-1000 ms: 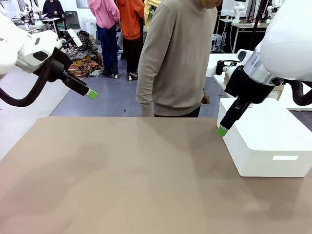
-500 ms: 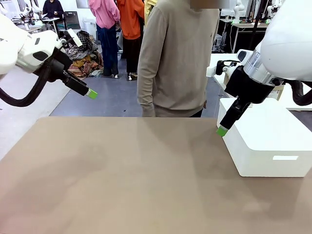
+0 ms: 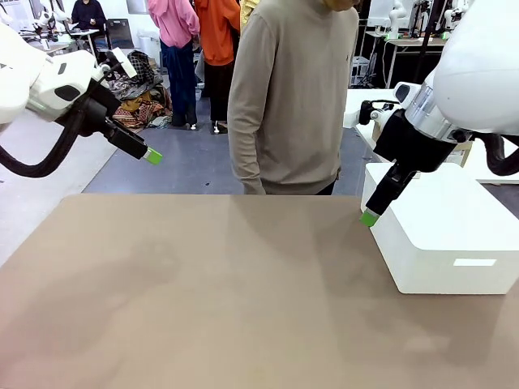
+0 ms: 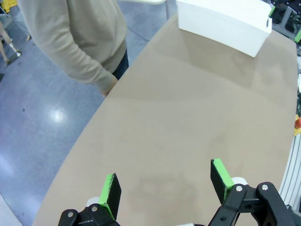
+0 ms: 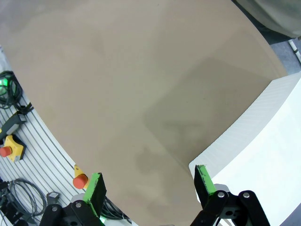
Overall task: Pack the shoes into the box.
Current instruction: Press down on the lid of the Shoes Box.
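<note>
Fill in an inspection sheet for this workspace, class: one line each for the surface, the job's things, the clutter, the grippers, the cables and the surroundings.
Surface: tan table, bare across its middle.
Job's things: the white box, at the table's right side; no shoes on the table.
Clutter: none on the table.
Grippers: left gripper open and raised above the table; right gripper open, held over the table by the white box's edge.
Cables: a black hose loops under the left arm; wires and a red stop button lie off the table's edge.
Surroundings: a person in a beige sweater stands at the far side; other people stand behind.
</note>
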Action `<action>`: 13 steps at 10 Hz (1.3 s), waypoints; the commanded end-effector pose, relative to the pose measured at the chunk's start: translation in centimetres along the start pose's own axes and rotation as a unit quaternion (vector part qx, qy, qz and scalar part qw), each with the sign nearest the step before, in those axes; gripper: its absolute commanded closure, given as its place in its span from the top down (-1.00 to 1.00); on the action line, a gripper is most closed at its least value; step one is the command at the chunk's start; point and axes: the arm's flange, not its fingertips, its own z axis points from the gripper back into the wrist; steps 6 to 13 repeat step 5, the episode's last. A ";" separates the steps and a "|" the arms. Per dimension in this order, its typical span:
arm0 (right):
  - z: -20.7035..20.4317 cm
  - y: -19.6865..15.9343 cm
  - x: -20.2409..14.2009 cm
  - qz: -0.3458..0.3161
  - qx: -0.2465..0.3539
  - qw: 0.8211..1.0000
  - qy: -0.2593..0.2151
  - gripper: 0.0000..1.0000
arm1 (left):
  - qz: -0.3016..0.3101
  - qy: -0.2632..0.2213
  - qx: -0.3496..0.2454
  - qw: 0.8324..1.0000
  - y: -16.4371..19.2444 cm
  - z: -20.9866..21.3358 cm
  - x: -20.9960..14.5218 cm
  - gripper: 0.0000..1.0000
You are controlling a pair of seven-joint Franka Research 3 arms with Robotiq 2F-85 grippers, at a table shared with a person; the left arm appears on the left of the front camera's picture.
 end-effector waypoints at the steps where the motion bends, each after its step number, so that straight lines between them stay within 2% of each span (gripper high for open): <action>1: 0.2 0.0 0.2 0.000 0.003 1.000 0.003 1.00 | 0.001 0.004 0.000 1.000 0.1 0.3 0.0 1.00; 13: 0.2 0.0 0.2 0.000 0.003 1.000 0.003 1.00 | 0.001 0.004 0.000 1.000 0.1 0.3 0.0 1.00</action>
